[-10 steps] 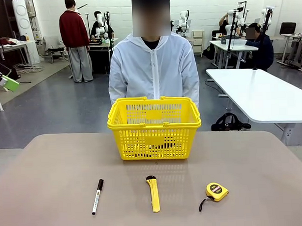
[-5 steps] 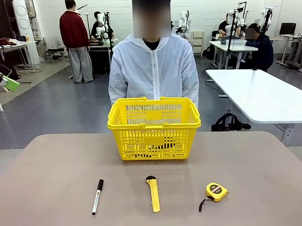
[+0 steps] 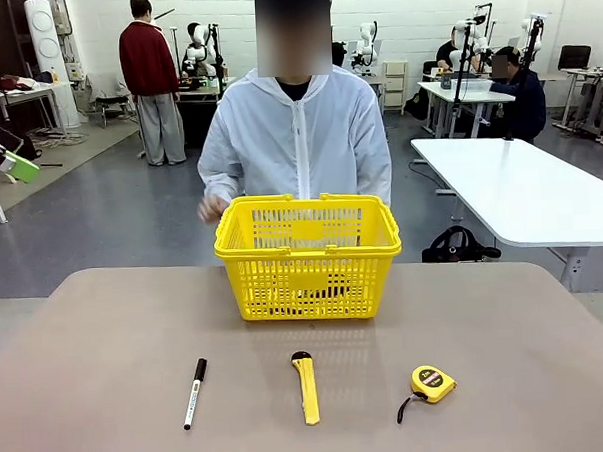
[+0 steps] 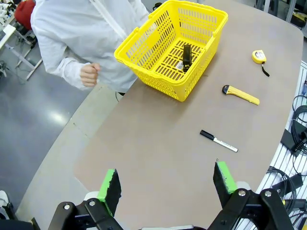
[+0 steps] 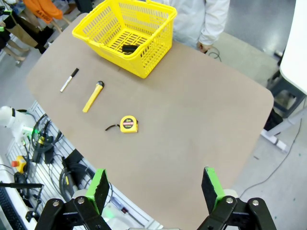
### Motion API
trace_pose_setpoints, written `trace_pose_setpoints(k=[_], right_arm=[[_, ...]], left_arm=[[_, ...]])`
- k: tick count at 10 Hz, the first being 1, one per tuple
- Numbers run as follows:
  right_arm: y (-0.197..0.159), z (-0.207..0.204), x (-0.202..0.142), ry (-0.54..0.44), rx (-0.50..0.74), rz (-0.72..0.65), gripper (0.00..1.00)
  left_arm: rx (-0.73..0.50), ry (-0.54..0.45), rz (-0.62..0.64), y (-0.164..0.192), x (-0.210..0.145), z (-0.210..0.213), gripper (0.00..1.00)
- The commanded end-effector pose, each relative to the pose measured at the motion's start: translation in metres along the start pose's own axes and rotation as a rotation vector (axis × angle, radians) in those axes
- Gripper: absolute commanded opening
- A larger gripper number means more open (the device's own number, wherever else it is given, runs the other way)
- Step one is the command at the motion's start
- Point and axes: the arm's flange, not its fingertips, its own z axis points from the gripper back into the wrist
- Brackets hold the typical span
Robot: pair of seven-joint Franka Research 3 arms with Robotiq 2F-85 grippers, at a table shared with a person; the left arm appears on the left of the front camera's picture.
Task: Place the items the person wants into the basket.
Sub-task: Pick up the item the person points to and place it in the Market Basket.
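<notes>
The yellow basket stands at the table's far middle, in front of the person in the white coat. On its floor lies a black oblong item, its print too small to read. A white-barrelled marker with a black cap lies on the table at the near left, also seen as the marker and the marker. The person's hand is raised by the basket's left corner. My left gripper and right gripper both hover high above the table, open and holding nothing.
A yellow utility knife lies at the near middle and a yellow-and-black tape measure at the near right. Wide bare tabletop surrounds them. Cables hang along the robot-side table edge.
The person has shifted slightly to picture left and raised a hand beside the basket's left corner. The things on the table have not moved.
</notes>
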Motion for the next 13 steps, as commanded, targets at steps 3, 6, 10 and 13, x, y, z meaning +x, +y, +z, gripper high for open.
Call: trace_pose_setpoints(k=[3, 6, 10, 13], right_arm=[[-0.0006, -0.0004, -0.0004, -0.003, 0.008, 0.004, 1.0], [-0.0006, -0.0004, -0.0004, -0.003, 0.008, 0.004, 1.0], [-0.0006, -0.0004, -0.0004, -0.003, 0.008, 0.004, 1.0], [-0.0006, -0.0004, -0.0004, -0.003, 0.008, 0.004, 1.0]], left_arm=[[0.008, 0.004, -0.004, 0.0003, 0.0006, 0.0012, 1.0], [0.008, 0.004, -0.004, 0.0003, 0.0006, 0.0012, 1.0], [0.008, 0.004, -0.004, 0.0003, 0.0006, 0.0012, 1.0], [0.008, 0.004, -0.004, 0.0003, 0.0006, 0.0012, 1.0]])
